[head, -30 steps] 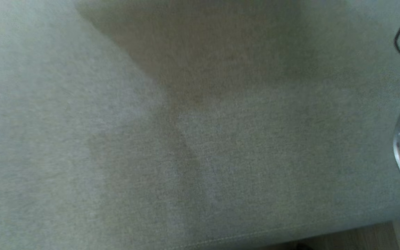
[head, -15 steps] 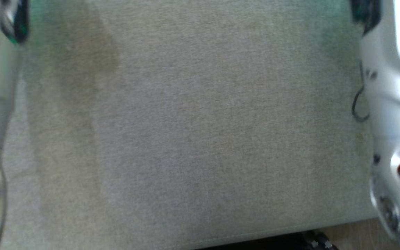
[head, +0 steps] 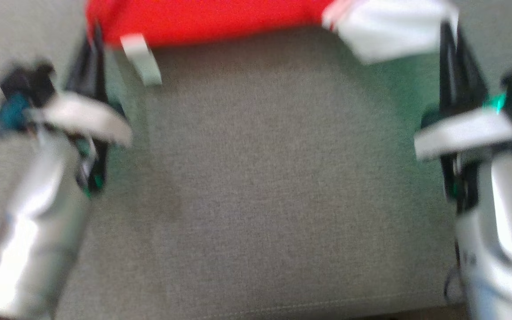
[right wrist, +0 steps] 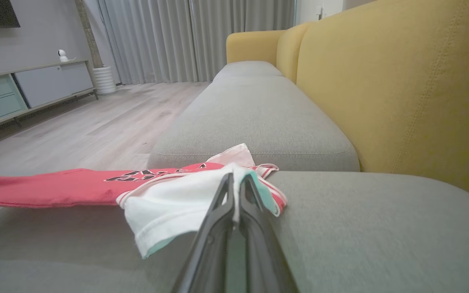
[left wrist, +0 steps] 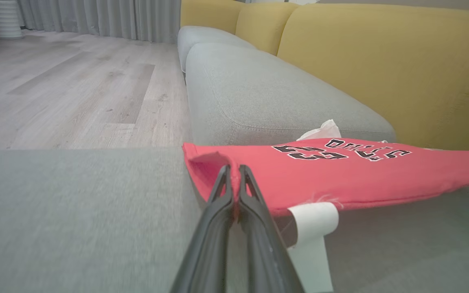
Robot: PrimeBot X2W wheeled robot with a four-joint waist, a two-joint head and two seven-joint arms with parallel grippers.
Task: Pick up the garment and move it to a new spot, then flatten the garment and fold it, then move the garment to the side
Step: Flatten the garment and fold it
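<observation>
Both my left end effector [left wrist: 233, 167] and right end effector [right wrist: 234, 176] were clenched on the garment [left wrist: 340, 179], its long axis stretched crosswise between them.

Grey fabric sofa seat cushion [head: 265, 186], woven texture, stitched seam along the near edge. Red garment [head: 202, 18] across its far part, pulled out flat side to side. Shadow under it in the left wrist view; can't tell if it touches the cushion. Black-and-white lettering on top. White sleeve [head: 389, 31] at the right end, drooping toward the cushion. White strip [head: 142, 60] hangs down from the left end. Second grey seat cushion [right wrist: 255, 118] adjoins beyond, yellow backrest [right wrist: 401, 81] runs along both. Pale wood floor [left wrist: 75, 89] beside the sofa.
</observation>
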